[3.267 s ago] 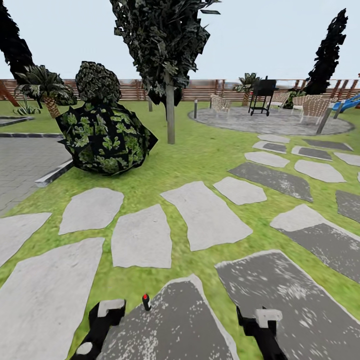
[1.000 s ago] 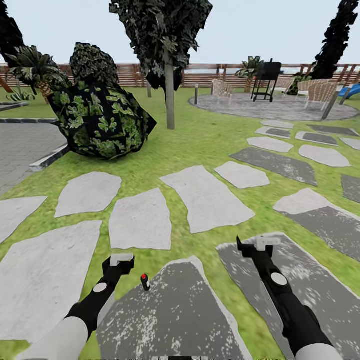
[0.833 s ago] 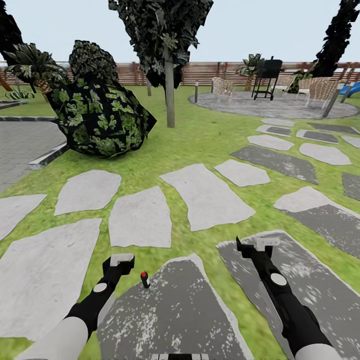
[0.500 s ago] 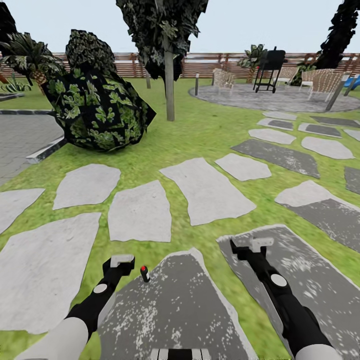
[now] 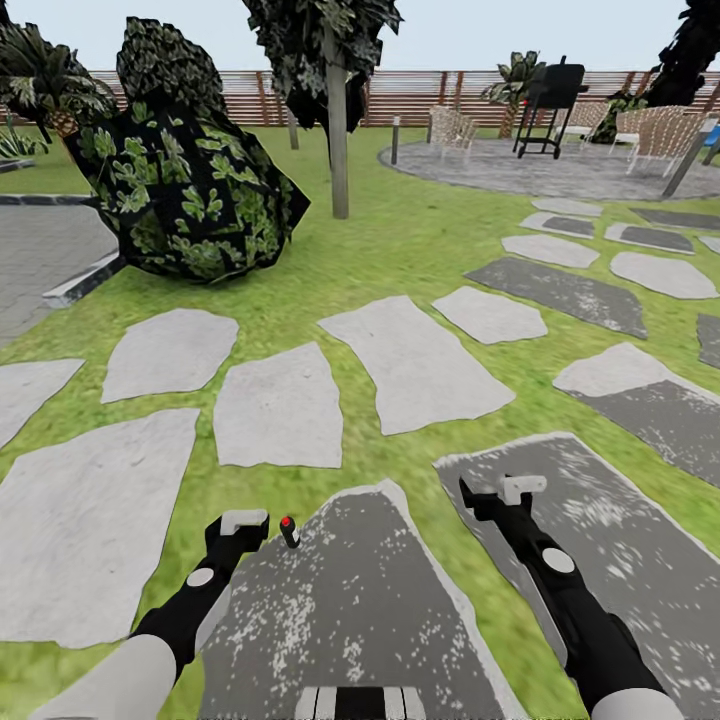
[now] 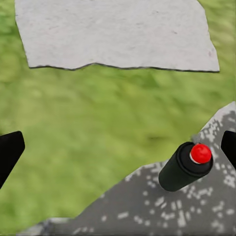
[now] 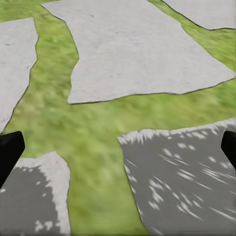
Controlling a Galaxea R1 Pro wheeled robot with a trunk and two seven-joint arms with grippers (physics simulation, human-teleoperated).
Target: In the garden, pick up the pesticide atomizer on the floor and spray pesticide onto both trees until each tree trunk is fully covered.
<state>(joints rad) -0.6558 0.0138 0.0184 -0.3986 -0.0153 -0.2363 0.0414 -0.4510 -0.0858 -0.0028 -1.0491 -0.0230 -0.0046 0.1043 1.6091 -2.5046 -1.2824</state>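
Your view has tipped down over the last sec or so: fence and sky slid up, and the small black cylindrical pesticide atomizer w/ red cap (image 5: 289, 531) now sits a bit higher in the head view, at the far-left edge of the dark speckled stepping stone (image 5: 340, 600), right where stone meets the green grass floor (image 5: 400, 250). That's camera motion, not the bottle moving; it stands upright as before. Your left gripper (image 5: 240, 523) hovers just beside it, on its left, not touching; in the left wrist view the bottle (image 6: 184, 166) lies close to one black fingertip (image 6: 229, 146), off-centre btw the wide-apart jaws, so they're open and empty. Right gripper (image 5: 505, 490) hangs over the neighbouring dark stone, jaws also spread, holding nothing. The pale grey-brown tree trunk (image 5: 338, 125) w/ dark jagged foliage stands well apart, far across the lawn beside the big leafy bush (image 5: 185, 200). Judgement: pickup not yet done; shift left arm sideways to centre the bottle before closing, or it'll likely tip.
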